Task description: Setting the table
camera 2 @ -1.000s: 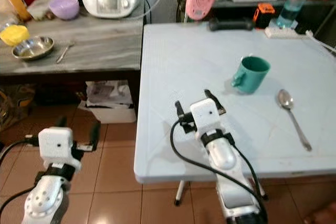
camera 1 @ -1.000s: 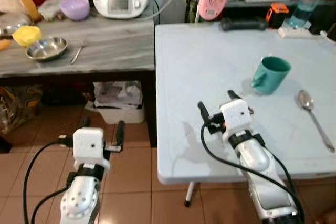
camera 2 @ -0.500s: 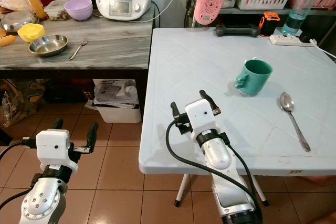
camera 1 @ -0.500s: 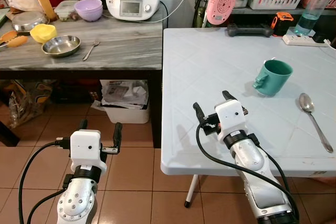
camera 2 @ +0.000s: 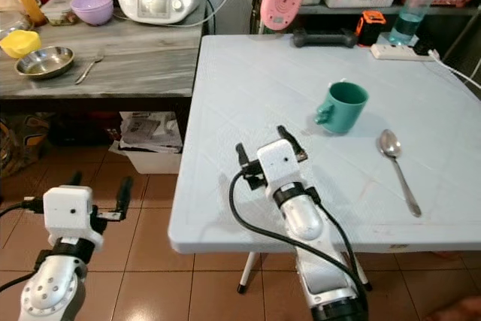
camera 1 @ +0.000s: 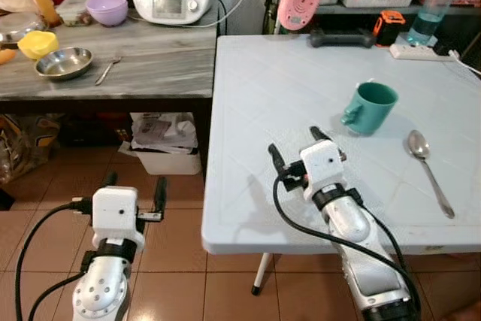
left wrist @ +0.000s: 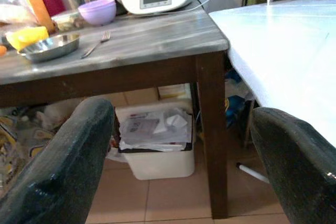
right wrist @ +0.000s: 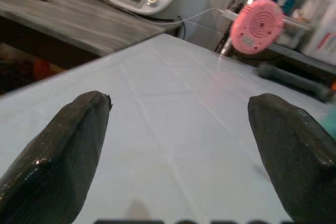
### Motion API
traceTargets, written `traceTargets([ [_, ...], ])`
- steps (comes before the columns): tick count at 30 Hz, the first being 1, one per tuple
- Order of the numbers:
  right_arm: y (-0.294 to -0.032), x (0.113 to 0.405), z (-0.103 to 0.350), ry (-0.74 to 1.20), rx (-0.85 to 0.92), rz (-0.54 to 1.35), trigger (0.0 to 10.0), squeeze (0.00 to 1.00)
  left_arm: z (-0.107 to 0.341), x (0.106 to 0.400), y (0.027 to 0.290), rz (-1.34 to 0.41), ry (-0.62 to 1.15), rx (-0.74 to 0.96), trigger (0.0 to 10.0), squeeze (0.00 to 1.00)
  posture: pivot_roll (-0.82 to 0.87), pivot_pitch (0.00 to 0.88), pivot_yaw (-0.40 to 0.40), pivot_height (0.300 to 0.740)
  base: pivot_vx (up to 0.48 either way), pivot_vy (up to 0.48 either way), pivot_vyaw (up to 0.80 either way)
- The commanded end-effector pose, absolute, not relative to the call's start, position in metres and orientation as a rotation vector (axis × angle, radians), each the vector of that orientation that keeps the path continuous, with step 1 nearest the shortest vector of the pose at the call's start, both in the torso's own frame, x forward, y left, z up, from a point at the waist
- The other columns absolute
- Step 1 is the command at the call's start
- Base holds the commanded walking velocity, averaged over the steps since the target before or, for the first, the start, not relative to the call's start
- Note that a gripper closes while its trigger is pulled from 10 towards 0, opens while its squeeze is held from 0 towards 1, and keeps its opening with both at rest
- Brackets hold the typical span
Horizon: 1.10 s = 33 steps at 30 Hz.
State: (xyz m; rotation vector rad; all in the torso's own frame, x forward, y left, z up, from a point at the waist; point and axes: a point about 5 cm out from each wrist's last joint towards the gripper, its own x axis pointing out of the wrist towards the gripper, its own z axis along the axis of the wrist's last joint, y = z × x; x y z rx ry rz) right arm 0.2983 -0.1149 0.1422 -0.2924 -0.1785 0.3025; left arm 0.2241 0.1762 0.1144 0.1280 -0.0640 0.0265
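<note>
Left eye view: the right gripper (camera 1: 299, 154) hovers spread and empty over the white table's (camera 1: 255, 95) near left part; teal mug (camera 1: 368, 107) and spoon (camera 1: 427, 159) lie toward its right edge, likely already set.

Left wrist view: the left gripper (left wrist: 181, 156), fingers apart and empty, faces the counter holding fork (left wrist: 96, 44) and steel bowl (left wrist: 50, 47), probably the next items.

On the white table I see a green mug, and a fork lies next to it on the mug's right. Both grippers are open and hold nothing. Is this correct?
One detail is wrong: beside the green mug on the white table lies a spoon, not a fork, as the left eye view shows. The fork lies on the grey counter. The left gripper and the right gripper are indeed open and hold nothing.
</note>
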Motion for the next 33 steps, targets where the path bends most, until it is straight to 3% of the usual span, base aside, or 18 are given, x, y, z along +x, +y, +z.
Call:
traceTargets([
  [1,-0.1214,0.2993,0.1397,-0.167,-0.305,0.280,10.0,0.00,0.1157,0.2237,0.1719,0.010,-0.066,0.124,10.0,0.00,-0.06,0.095,0.032,0.740,0.000,-0.296,0.00],
  [16,-0.1221,0.2996,0.1409,-0.173,-0.305,0.268,10.0,0.00,0.1161,0.2226,0.1702,0.006,-0.063,0.123,10.0,0.00,-0.06,0.108,0.035,0.740,0.000,-0.295,0.00],
  [33,-0.1213,0.3016,0.1396,-0.171,-0.309,0.260,10.0,0.00,0.1211,0.2229,0.1654,-0.032,-0.088,0.090,10.0,0.00,-0.05,0.108,0.036,0.740,0.000,0.000,0.00],
])
